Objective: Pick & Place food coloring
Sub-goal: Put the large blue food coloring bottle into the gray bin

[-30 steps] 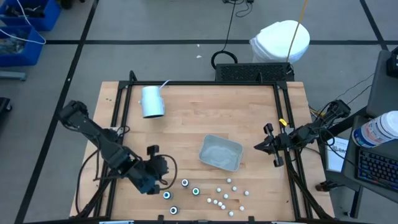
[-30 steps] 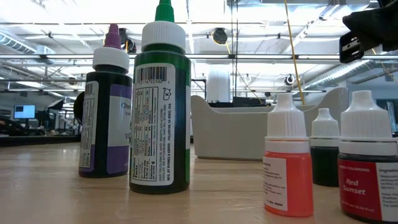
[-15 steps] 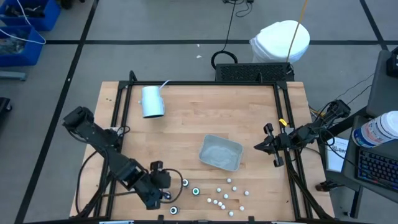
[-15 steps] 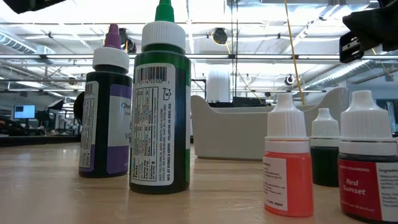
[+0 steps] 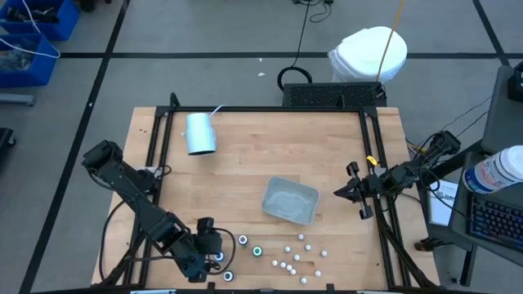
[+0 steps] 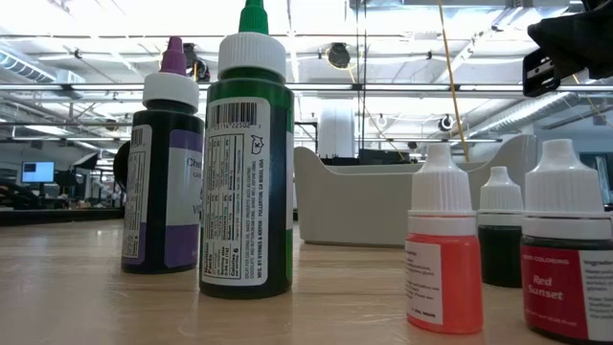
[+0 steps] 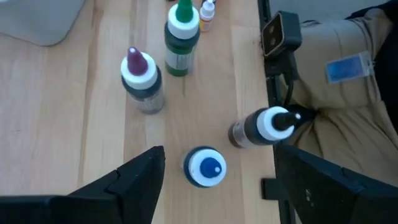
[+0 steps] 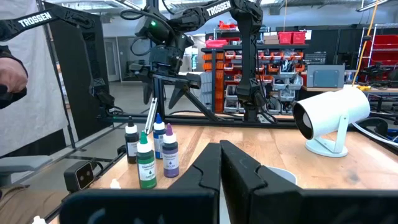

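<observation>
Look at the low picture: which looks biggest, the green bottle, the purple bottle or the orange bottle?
1. Green bottle looks largest.
2. Purple bottle comes next, though it stands farther back, so the two may really be alike.
3. Orange bottle looks smallest, even close to the camera.

Shut right pincer (image 8: pixel 221 163), four food coloring bottles (image 8: pixel 151 154), left pincer (image 8: pixel 160 67) above

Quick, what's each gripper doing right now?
Left gripper: open, holding nothing, straddling the blue-tipped white-capped dark bottle.
Right gripper: shut, empty.
</observation>
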Motion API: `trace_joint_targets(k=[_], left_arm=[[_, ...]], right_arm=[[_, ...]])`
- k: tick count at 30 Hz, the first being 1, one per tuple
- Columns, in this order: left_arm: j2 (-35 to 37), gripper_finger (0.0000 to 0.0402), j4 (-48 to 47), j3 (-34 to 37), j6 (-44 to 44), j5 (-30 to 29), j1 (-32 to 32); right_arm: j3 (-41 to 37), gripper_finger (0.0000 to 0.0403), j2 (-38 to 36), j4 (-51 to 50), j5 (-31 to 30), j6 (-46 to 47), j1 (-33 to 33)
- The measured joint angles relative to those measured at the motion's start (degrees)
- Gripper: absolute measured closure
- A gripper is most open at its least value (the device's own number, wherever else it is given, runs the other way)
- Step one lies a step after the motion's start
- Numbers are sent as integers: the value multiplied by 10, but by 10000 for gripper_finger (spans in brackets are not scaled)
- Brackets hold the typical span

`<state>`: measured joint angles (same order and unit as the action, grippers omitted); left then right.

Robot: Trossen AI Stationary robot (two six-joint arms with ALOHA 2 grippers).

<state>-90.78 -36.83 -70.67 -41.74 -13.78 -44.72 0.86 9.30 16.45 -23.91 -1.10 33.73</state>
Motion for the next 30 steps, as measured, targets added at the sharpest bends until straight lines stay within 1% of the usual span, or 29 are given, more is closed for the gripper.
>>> trace_joint_targets(k=[4, 7, 14, 23, 30], left_arm=[[0, 92, 9, 10, -1, -13, -4], [0, 92, 22, 29, -9, -11, -4], [0, 91, 110, 81, -2, 8, -4], [0, 92, 122, 113, -32, 9, -13], [0, 92, 204, 156, -32, 0, -19]], right_arm=[[0, 403, 0, 0, 0, 0, 0], [0, 403, 0, 0, 0, 0, 0], [0, 403, 0, 0, 0, 0, 0], [0, 403, 0, 0, 0, 0, 0], [0, 403, 0, 0, 0, 0, 0]])
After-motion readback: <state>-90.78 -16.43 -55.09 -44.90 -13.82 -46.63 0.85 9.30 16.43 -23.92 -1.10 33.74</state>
